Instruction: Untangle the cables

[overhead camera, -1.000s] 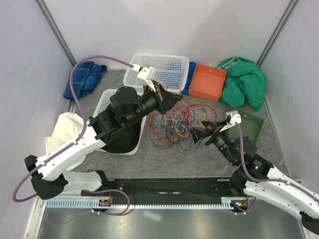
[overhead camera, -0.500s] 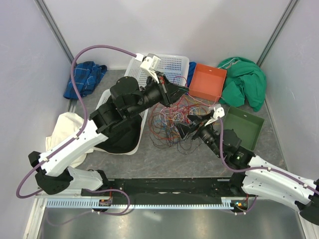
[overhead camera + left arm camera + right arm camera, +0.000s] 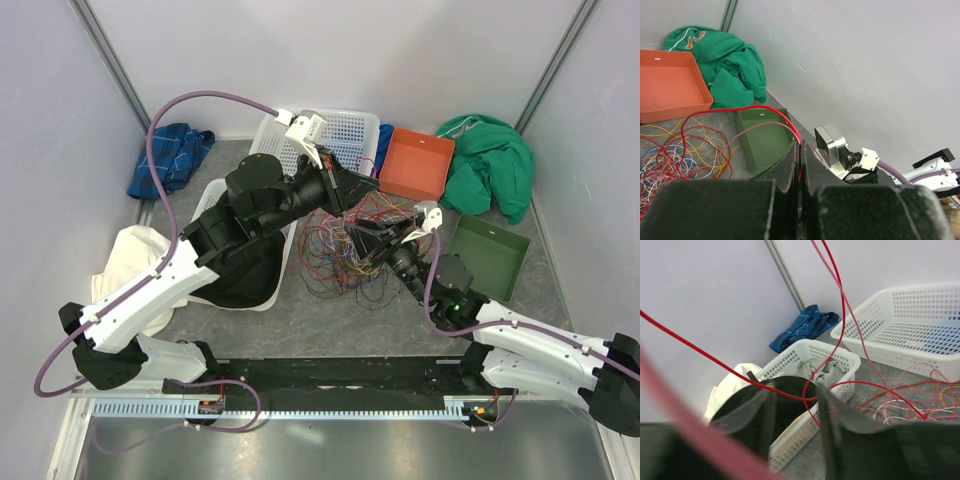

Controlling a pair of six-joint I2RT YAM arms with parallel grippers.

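The cables [image 3: 340, 245] lie as a loose many-coloured tangle in the middle of the table, also visible in the left wrist view [image 3: 670, 160] and the right wrist view [image 3: 910, 407]. My left gripper [image 3: 358, 187] [image 3: 800, 146] hangs above the tangle's far side, shut on a red cable [image 3: 765, 110] that arcs down to the pile. My right gripper [image 3: 365, 240] [image 3: 794, 390] hangs well above the tangle's middle, jaws partly apart. A taut red cable [image 3: 740, 372] crosses in front of its fingertips. I cannot tell whether it touches them.
A white basket [image 3: 345, 130] stands at the back. Another white basket [image 3: 212, 195] on the left holds dark cloth. An orange tray [image 3: 415, 165], a green tray [image 3: 490, 260], a green cloth [image 3: 490, 160], a blue cloth [image 3: 170, 160] and a white cloth [image 3: 125, 260] ring the tangle.
My right arm has reached left high above the tangle and its jaws have narrowed. The left gripper has risen and shifted slightly right, still holding the red cable.
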